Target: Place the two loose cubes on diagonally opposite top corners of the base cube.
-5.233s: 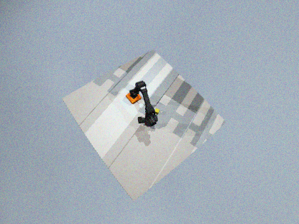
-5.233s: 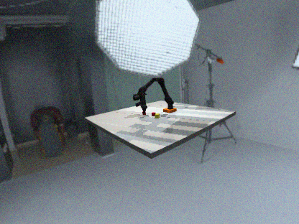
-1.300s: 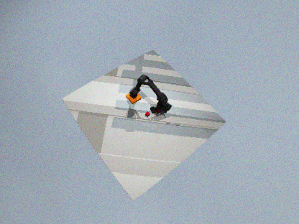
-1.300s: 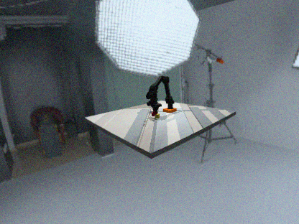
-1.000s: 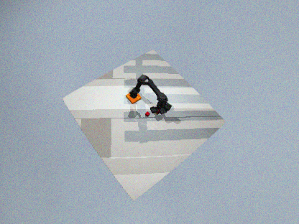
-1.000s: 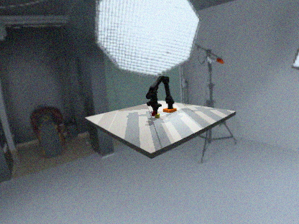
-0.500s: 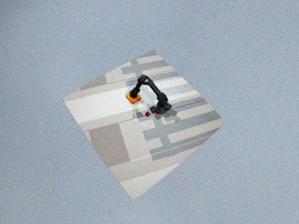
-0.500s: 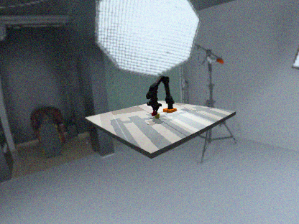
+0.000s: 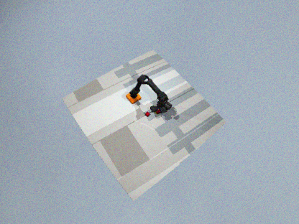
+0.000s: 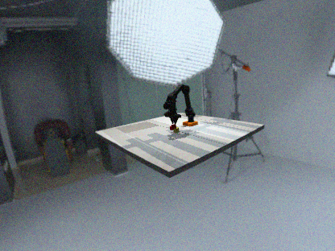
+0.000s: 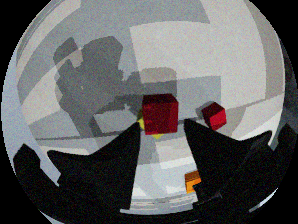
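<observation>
Hovering near a red cube [image 9: 158, 111] [image 10: 172, 127] [image 11: 160, 115], the gripper [image 9: 157, 110] [image 10: 174, 124] [image 11: 162, 124] gapes.

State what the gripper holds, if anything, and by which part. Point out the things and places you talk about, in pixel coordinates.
Nothing: the gripper [image 9: 157, 109] [image 10: 174, 123] [image 11: 162, 124] is open, with gaps on both sides of the nearer red cube [image 9: 158, 111] [image 10: 172, 127] [image 11: 160, 115].
</observation>
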Available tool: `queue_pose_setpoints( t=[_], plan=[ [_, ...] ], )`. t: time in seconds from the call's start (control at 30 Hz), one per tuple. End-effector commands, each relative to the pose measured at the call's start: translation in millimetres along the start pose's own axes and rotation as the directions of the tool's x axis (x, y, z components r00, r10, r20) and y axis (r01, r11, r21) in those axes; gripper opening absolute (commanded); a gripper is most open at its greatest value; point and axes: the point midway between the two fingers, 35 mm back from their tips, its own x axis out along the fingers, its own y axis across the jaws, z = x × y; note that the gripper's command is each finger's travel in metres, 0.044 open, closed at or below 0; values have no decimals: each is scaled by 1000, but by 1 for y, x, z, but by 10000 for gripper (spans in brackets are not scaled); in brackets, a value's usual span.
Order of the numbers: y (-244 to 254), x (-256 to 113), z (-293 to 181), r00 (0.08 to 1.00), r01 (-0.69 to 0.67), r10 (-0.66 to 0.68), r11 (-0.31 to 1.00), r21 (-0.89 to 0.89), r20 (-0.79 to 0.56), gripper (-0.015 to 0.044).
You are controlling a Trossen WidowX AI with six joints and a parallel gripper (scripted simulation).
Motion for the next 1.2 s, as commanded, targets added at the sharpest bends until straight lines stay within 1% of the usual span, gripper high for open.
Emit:
queue_pose_setpoints(
  t=[0.0,0.5,0.53,0.57,0.6,0.73,0.83,0.93,1.03,1.07,1.17],
  plan=[
    [1,-8,2,1000,-7,7,1000,0,13,205],
    [1,-14,2,1000,-7,7,1000,0,13,205],
    [-1,-12,1,1000,-3,3,1000,12,6,231],
    [-5,-13,0,1000,-3,3,999,49,6,258],
    [-11,-16,0,1000,-4,3,994,111,7,265],
    [-40,-27,-6,1000,-5,2,916,400,8,265],
    [-61,-34,-13,1000,-6,1,804,595,9,265],
    [-80,-41,-21,1000,-8,0,651,759,10,265],
    [-98,-46,-30,1000,-10,-1,476,879,11,265],
    [-101,-47,-32,1000,-10,-1,444,896,12,265],
    [-102,-48,-32,1000,-10,-1,432,902,12,265]
  ],
)
